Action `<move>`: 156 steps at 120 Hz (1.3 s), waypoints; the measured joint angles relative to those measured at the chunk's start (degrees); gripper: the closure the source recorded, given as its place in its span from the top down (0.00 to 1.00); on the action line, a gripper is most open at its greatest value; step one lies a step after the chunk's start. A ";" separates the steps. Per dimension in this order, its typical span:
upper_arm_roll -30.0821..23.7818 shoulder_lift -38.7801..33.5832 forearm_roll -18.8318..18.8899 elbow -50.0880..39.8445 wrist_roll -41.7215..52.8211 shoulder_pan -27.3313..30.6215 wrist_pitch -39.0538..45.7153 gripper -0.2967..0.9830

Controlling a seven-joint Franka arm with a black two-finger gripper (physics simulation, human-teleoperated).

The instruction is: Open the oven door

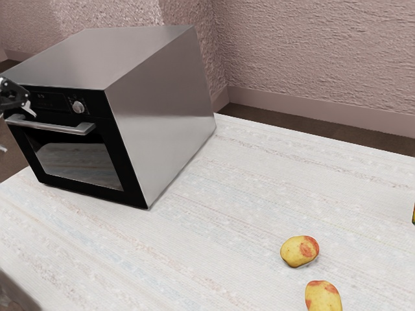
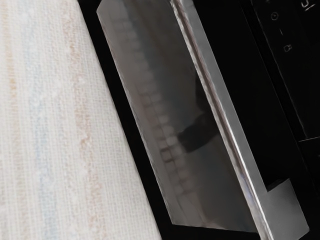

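The oven point(image 1: 155, 116) was set by the table's far edge point(image 1: 292, 134). Its door point(image 1: 78, 161) was shut, so all the opening was left. The gripper point(image 1: 18, 131) was spread wide near the handle point(image 1: 58, 126), nothing held.

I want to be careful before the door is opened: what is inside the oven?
The door of the oven is shut; its window shows reflections. What is inside cannot be seen.

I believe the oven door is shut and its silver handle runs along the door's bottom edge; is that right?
Not quite: in the exterior view, the silver handle runs along the top of the oven door. The door is indeed shut.
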 joint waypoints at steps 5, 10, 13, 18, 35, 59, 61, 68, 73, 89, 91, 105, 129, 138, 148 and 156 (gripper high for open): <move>-0.26 0.76 -1.52 0.00 -1.00 0.96 1.83 0.77; -0.40 1.16 -2.54 -0.11 -1.92 1.68 3.38 0.77; -0.47 1.59 -2.96 -0.15 -2.45 2.12 4.27 0.77; -0.70 2.48 -3.49 -0.19 -3.28 3.19 5.63 0.77; -1.52 4.83 -4.26 -0.15 -5.70 5.00 9.21 0.77; -2.97 5.83 -1.12 -1.49 -8.13 5.22 13.80 0.77; -3.02 5.60 -0.79 -2.01 -8.30 5.21 14.27 0.77; -3.18 4.94 0.04 -3.50 -8.83 5.23 15.80 0.77; -3.22 4.73 0.41 -4.34 -9.19 5.25 16.75 0.77; -3.50 5.58 0.99 -5.00 -10.17 5.23 19.20 0.77; -3.54 5.76 1.02 -5.01 -10.28 5.22 19.50 0.77; -3.80 7.03 1.16 -5.06 -10.96 5.29 21.28 0.77; -3.80 8.27 1.20 -5.06 -11.87 5.33 23.27 0.77; -3.84 8.86 1.22 -5.01 -12.15 5.32 23.83 0.77; -3.86 9.51 1.26 -5.05 -12.42 5.26 24.42 0.77; -4.00 9.93 1.30 -5.02 -12.61 5.24 24.79 0.77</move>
